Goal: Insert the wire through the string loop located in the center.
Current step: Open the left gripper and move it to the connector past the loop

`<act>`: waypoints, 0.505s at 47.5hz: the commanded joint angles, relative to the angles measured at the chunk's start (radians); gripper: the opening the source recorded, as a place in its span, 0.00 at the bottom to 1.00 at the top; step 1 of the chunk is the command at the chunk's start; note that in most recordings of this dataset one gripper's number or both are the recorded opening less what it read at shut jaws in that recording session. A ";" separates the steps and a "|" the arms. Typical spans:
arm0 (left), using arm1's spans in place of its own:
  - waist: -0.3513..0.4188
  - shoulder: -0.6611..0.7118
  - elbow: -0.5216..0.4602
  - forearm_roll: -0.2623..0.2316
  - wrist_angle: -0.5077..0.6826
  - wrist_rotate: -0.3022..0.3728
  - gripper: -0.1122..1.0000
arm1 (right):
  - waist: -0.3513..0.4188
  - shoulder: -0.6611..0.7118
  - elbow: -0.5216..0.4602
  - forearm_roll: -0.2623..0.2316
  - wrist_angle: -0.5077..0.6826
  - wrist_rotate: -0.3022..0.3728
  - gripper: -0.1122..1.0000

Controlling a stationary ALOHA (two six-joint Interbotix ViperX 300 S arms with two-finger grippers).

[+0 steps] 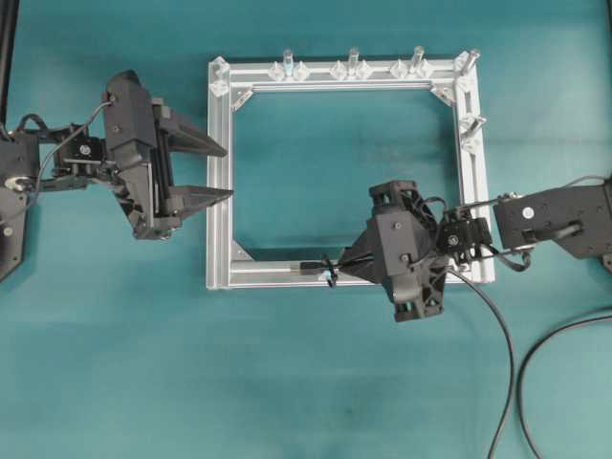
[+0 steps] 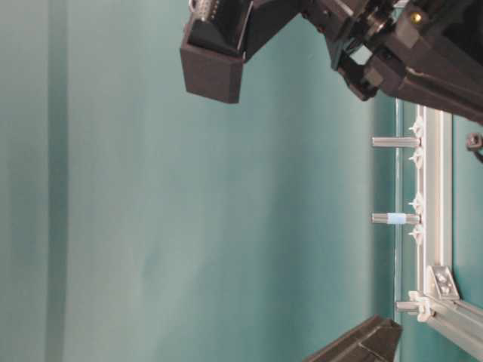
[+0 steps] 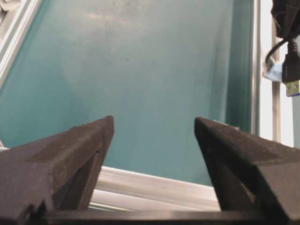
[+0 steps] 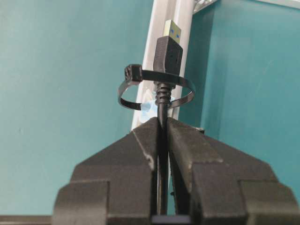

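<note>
Because the wire [image 1: 316, 269] lies along the frame's [image 1: 219, 191] bottom rail with its plug pointing toward the frame's left edge, seen from overhead, the left gripper [image 1: 218, 172] faces its free end, yet stands well apart near the left rail. The right gripper [image 1: 346, 260] is nearer, just behind the loop [image 1: 330, 272].

The table-level view shows neither wire nor loop.

From the left wrist, the fingers [image 3: 70, 154] gape wide, empty; the plug [image 3: 291, 77] hangs far right.

From the right wrist, fingers [image 4: 140, 154] pinch the wire [image 4: 162, 112], whose plug [image 4: 168, 56] already pokes through the loop [image 4: 155, 91].
</note>
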 commanded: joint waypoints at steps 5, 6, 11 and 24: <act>-0.015 -0.015 -0.023 0.003 -0.002 -0.002 0.84 | -0.002 -0.012 -0.020 -0.002 -0.011 -0.002 0.17; -0.018 -0.015 -0.025 0.003 -0.002 -0.002 0.84 | -0.002 -0.012 -0.020 -0.002 -0.011 -0.002 0.17; -0.041 -0.014 -0.046 0.003 0.005 -0.005 0.84 | -0.002 -0.012 -0.020 0.000 -0.011 -0.002 0.17; -0.107 0.015 -0.133 0.003 0.143 -0.009 0.84 | -0.002 -0.012 -0.020 0.000 -0.011 -0.002 0.17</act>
